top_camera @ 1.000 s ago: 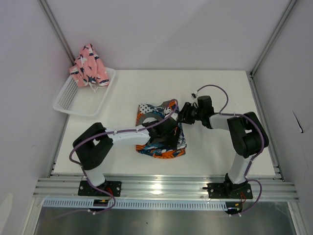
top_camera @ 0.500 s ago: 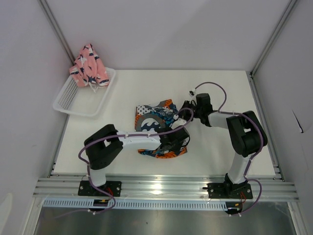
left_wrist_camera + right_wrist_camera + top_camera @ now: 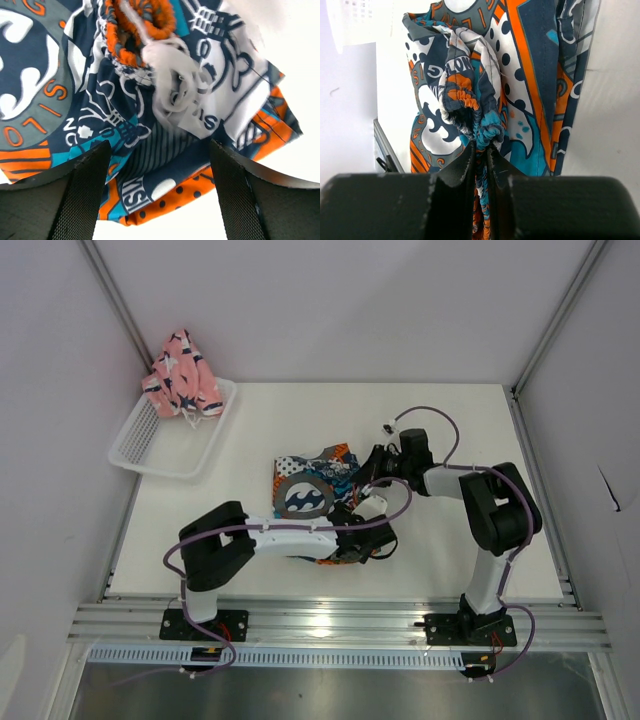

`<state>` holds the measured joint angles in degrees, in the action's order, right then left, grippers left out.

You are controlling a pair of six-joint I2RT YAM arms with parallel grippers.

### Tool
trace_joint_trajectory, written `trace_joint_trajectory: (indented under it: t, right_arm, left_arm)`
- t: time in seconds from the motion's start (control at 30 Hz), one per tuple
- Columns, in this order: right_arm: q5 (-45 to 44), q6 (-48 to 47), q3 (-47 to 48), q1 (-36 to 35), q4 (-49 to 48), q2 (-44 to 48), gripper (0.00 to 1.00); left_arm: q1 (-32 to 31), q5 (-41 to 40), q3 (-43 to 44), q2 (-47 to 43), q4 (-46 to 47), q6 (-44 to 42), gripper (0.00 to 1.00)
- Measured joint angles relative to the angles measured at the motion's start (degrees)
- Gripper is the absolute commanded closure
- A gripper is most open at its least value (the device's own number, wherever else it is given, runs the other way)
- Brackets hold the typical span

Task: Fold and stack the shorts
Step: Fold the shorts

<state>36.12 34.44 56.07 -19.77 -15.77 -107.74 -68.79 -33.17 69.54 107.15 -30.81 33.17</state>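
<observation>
The printed shorts (image 3: 305,498) lie crumpled on the white table, a round grey logo facing up. My right gripper (image 3: 372,468) is at their far right edge. In the right wrist view it (image 3: 480,150) is shut on the gathered elastic waistband of the shorts (image 3: 520,90). My left gripper (image 3: 375,538) hovers over their near right corner. In the left wrist view it (image 3: 160,150) is open, and the orange dotted hem of the shorts (image 3: 125,125) lies below the gap between its fingers. The pink shorts (image 3: 182,375) are heaped at the far end of the basket.
A white mesh basket (image 3: 150,448) stands at the table's far left corner and shows in the right wrist view as a white basket (image 3: 355,20) at the top left. Grey walls and metal rails close in the table on three sides.
My right gripper has closed on the waistband and shifted slightly to the left. The left arm has turned its wrist above the shorts' near right corner. The shorts are more bunched.
</observation>
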Motion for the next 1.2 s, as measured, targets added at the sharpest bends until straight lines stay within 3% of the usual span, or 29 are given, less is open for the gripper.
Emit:
trace_joint_trajectory:
  t: [0.43,0.77,0.8,0.93,1.2]
  right_arm:
    - [10.1,-2.2,7.6,0.4,-1.2,-4.4,0.94]
    - [9.8,-5.0,14.0,0.5,2.3,-12.2,0.89]
    - [9.5,-5.0,14.0,0.6,2.6,-12.9,0.85]
    - [8.2,-5.5,14.0,1.1,4.2,-13.6,0.51]
    - [5.2,-6.5,14.8,1.7,8.1,-11.0,0.12]
  left_arm:
    - [-5.4,-6.2,3.6,3.5,-3.5,-0.1,0.18]
    - [-5.4,-6.6,3.6,4.1,-3.4,-0.2,0.18]
    - [-5.4,-6.6,3.6,4.1,-3.4,-0.2,0.18]
    - [-4.9,-5.9,3.2,3.8,-3.0,-0.2,0.17]
    - [-1.2,0.5,1.9,-6.9,-2.0,-0.7,0.11]
